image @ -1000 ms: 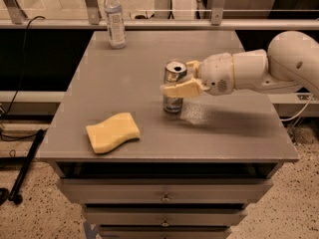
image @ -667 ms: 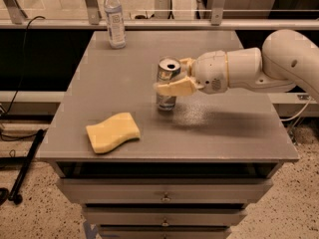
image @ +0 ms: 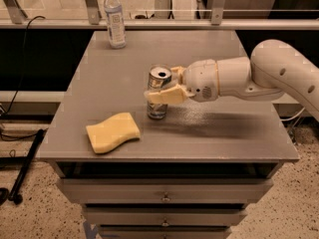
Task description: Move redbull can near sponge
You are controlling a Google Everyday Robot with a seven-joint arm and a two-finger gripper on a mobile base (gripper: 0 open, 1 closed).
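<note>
End effector (image: 161,89) is releasing redbull can (image: 157,109), upright, on tabletop (image: 224,133). Sponge (image: 113,132) is lying near end effector, camera-side and picture-left. Bottle (image: 115,19) is standing well beyond.

Pincer (image: 159,83) around redbull can (image: 157,108) at centre of table (image: 224,133), sponge (image: 113,132) near front-left, bottle (image: 115,18) far back-left.

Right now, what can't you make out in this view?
Camera view only.
Far finger of the tool, which is opening around the redbull can at mid-table: hidden behind the can.
Can's middle band: covered by the near finger.
Arm beyond its bend: cut off by the right edge.
Bottle label text: too small.
</note>
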